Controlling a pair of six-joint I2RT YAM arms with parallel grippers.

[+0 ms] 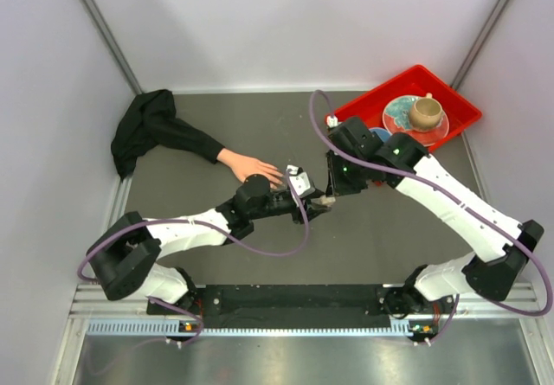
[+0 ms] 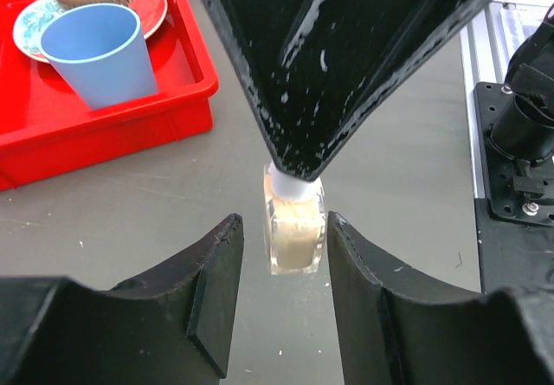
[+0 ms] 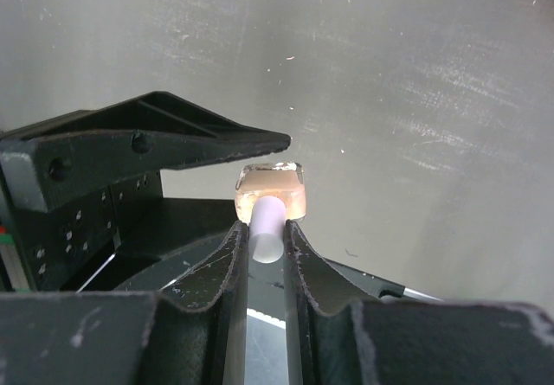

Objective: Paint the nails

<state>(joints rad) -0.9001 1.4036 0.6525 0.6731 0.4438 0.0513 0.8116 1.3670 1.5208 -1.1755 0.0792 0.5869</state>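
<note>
A small tan bottle point(image 2: 294, 229) with a white cap point(image 3: 266, 225) is held up above the grey table. My right gripper point(image 3: 264, 227) comes down from above and is shut on the cap. My left gripper point(image 2: 284, 225) is open, its two fingers on either side of the bottle's near end, with gaps on both sides. In the top view both grippers meet at the bottle point(image 1: 325, 201) mid-table. The pink-beige mannequin hand point(image 1: 251, 167) with its black sleeve point(image 1: 151, 130) lies to the left, just behind my left wrist. Its nails are too small to make out.
A red tray point(image 1: 372, 108) at the back right holds a patterned plate with a brown cup point(image 1: 424, 111) and a blue cup point(image 2: 95, 52). White walls close in the left, right and far sides. The arms' base rail point(image 1: 294, 298) runs along the near edge.
</note>
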